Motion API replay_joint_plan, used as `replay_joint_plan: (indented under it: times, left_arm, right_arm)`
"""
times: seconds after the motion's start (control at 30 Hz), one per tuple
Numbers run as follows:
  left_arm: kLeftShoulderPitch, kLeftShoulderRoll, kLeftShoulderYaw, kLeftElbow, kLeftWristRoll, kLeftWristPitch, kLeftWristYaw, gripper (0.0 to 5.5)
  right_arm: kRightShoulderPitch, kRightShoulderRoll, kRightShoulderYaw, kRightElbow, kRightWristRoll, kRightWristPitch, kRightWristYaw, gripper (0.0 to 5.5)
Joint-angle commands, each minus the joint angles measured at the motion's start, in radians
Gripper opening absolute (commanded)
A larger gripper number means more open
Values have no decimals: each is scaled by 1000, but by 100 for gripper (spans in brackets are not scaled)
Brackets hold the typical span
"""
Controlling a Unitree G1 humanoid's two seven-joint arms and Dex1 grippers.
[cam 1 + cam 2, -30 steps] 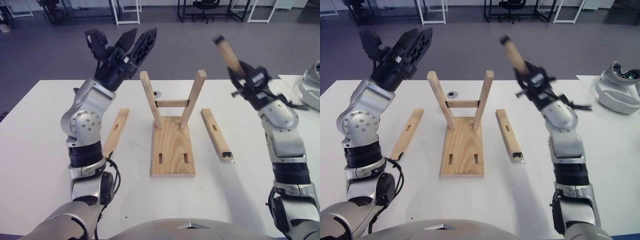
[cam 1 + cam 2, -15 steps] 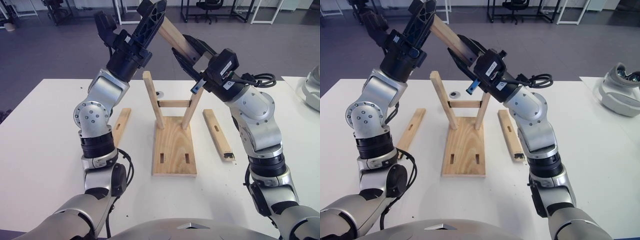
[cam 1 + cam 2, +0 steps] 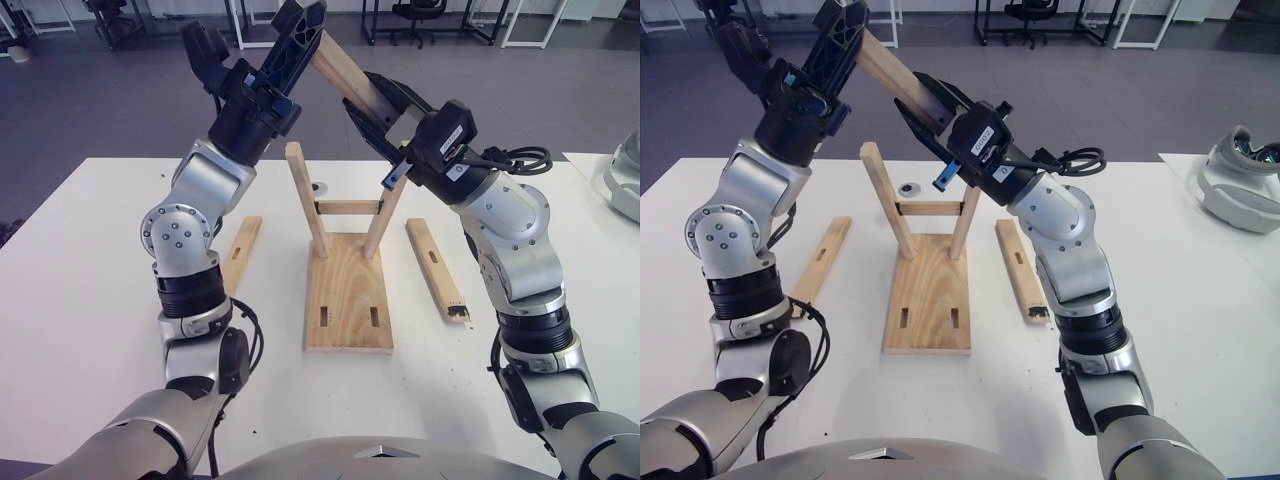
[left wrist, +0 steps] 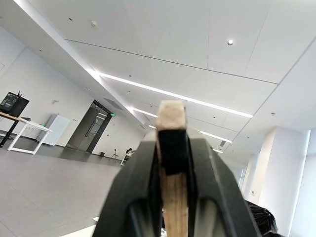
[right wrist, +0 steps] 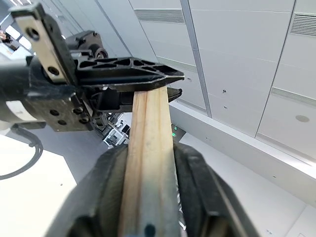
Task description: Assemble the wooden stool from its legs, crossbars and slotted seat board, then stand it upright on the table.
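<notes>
Where the white table (image 3: 80,300) lies nearest, the seat board (image 3: 347,300) rests flat on it, its two near slots (image 3: 322,316) unfilled. Beside the board's left edge a loose slotted piece (image 3: 238,253) lies flat, and a second slotted piece (image 3: 434,267) lies flat just off the right edge; neither touches the board. At the board's far end two legs (image 3: 304,200) stand in it, leaning apart at their tops and joined partway up by a crossbar (image 3: 348,207). A small round object (image 3: 320,187) sits on the table behind them, and a white headset (image 3: 1235,185) rests at the far right edge.

High above the standing legs, both arms meet on one held crossbar (image 3: 338,72), which slants up toward the robot's left. The right gripper (image 3: 365,98) is clamped around its lower part, fingers (image 5: 197,187) pressed to both sides of the wood. The left gripper (image 3: 303,22) is closed on its upper end, with the wood's tip poking out between the fingers (image 4: 207,187).
</notes>
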Motion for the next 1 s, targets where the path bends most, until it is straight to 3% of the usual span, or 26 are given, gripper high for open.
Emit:
replay_joint_plan:
  times: [0.03, 0.17, 0.23, 0.33, 0.43, 0.57, 1.0]
  left_arm:
    - [38, 67, 30, -19, 8, 10, 24, 40]
    - [160, 209, 167, -44, 42, -22, 34, 40]
    - [273, 292, 262, -4, 114, -74, 1, 40]
    - [417, 348, 262, 87, 294, -182, -92, 40]
    - [513, 313, 178, 241, 507, -346, -146, 40]
    - [495, 226, 148, 414, 586, -459, -166, 40]
    - [487, 167, 141, 444, 608, -475, -149, 40]
  right_arm:
    - [45, -24, -8, -22, -19, 16, 6, 245]
    - [162, -73, -106, -57, -9, 51, -15, 272]
    - [216, -89, -214, -31, 15, 71, -53, 272]
    - [278, -93, -315, 83, 11, 68, -113, 272]
    - [348, -82, -331, 259, -43, 10, -163, 272]
    - [403, -62, -333, 428, -57, -55, -198, 272]
    - [444, -43, -290, 555, -93, -156, -231, 272]
